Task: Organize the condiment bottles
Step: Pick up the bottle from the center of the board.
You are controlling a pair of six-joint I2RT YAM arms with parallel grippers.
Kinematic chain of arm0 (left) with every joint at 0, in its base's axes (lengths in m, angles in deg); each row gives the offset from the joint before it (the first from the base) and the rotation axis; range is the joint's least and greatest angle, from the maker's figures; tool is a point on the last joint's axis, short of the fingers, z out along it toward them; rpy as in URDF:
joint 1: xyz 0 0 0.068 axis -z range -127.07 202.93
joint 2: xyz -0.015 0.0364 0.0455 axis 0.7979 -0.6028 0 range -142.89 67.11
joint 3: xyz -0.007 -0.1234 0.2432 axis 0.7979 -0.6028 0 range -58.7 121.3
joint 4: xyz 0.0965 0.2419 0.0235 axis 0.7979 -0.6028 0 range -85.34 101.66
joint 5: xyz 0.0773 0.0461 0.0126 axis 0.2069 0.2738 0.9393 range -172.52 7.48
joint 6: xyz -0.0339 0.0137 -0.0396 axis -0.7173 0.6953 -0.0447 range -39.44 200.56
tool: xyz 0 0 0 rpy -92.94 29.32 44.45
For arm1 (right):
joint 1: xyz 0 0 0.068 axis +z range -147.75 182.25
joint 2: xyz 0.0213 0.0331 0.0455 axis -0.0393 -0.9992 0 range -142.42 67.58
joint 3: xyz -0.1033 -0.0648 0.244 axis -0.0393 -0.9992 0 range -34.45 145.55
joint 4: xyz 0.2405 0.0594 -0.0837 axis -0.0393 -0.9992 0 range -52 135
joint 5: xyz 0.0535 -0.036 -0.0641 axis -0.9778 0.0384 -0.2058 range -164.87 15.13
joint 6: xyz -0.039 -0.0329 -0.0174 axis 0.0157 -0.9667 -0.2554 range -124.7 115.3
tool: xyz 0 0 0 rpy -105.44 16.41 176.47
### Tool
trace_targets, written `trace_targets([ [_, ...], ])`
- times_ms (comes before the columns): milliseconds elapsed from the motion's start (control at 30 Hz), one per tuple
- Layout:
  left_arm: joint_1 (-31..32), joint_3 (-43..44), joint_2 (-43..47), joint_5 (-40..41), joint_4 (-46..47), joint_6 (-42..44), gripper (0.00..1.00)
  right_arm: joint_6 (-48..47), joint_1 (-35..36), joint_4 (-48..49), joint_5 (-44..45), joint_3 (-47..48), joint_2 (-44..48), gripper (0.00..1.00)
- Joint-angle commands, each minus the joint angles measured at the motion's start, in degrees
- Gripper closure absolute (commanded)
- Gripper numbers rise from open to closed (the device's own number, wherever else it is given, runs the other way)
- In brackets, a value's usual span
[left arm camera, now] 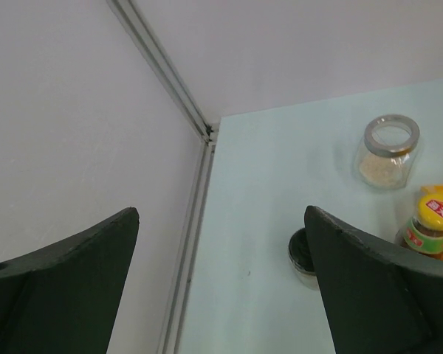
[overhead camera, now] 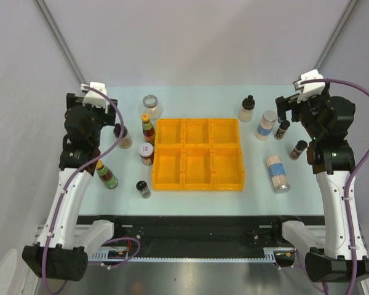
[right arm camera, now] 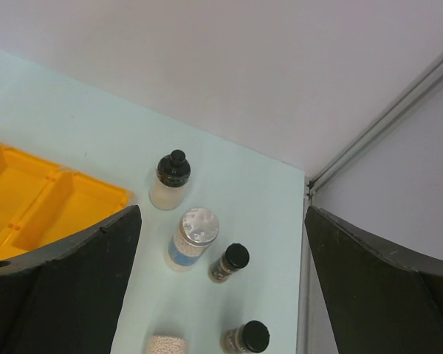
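Note:
Both grippers are open, empty and raised. My left gripper [overhead camera: 100, 98] hangs over the table's back-left corner, my right gripper [overhead camera: 293, 103] over the back right. Left of the empty orange tray [overhead camera: 197, 145] stand a silver-rimmed clear jar [overhead camera: 152, 104], a slim red sauce bottle [overhead camera: 148, 128], a white-lidded jar [overhead camera: 146, 153], a black-capped jar [overhead camera: 122, 136], a green-and-red bottle [overhead camera: 106, 174] and a small black-capped jar [overhead camera: 143, 188]. To the right are a black-capped white bottle [overhead camera: 248, 109], a blue-labelled shaker [overhead camera: 267, 125], two spice jars [overhead camera: 282, 129] [overhead camera: 298, 149] and a shaker lying down [overhead camera: 277, 174].
The left wrist view shows the clear jar [left arm camera: 389, 151], a yellow-capped bottle [left arm camera: 430, 225] and a black cap [left arm camera: 301, 254] half hidden by my finger. The right wrist view shows the white bottle [right arm camera: 170, 181], shaker [right arm camera: 192, 237], spice jar [right arm camera: 229, 262] and tray corner [right arm camera: 59, 184]. Enclosure walls stand close behind.

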Motion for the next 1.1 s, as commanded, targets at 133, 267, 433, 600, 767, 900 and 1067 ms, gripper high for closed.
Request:
trace_targets([
  [133,-0.27,-0.48,-9.73,-21.07,-0.33,3.45,0.00,-3.62,2.47,-1.79,-4.13,0.25,0.27,0.00],
  [267,-0.27,2.23,-16.49,-28.81,0.29,2.23,0.00,-3.97,3.52,-1.97,-4.22,0.25,-0.17,0.00],
  [433,-0.19,9.08,-25.91,-28.65,1.79,-0.85,0.00,-4.50,4.58,-1.88,-3.60,-0.10,-1.05,0.00],
  [600,-0.19,28.15,-40.29,-29.43,-4.53,-2.96,0.00,-5.38,5.89,-1.53,-1.76,-0.72,-2.19,0.00],
  [767,-0.19,52.48,-54.81,-36.97,-16.82,-0.69,0.00,-6.61,7.13,-1.44,0.69,-0.89,-3.86,0.00],
  [900,0.08,73.75,-68.35,-41.21,-32.54,2.74,0.00,-7.67,8.53,-0.91,3.33,-0.98,-5.44,0.00],
  [1067,1.04,74.69,-72.86,-41.04,-32.15,7.05,0.00,-9.60,11.43,-0.91,7.02,-1.24,-7.20,0.00],
])
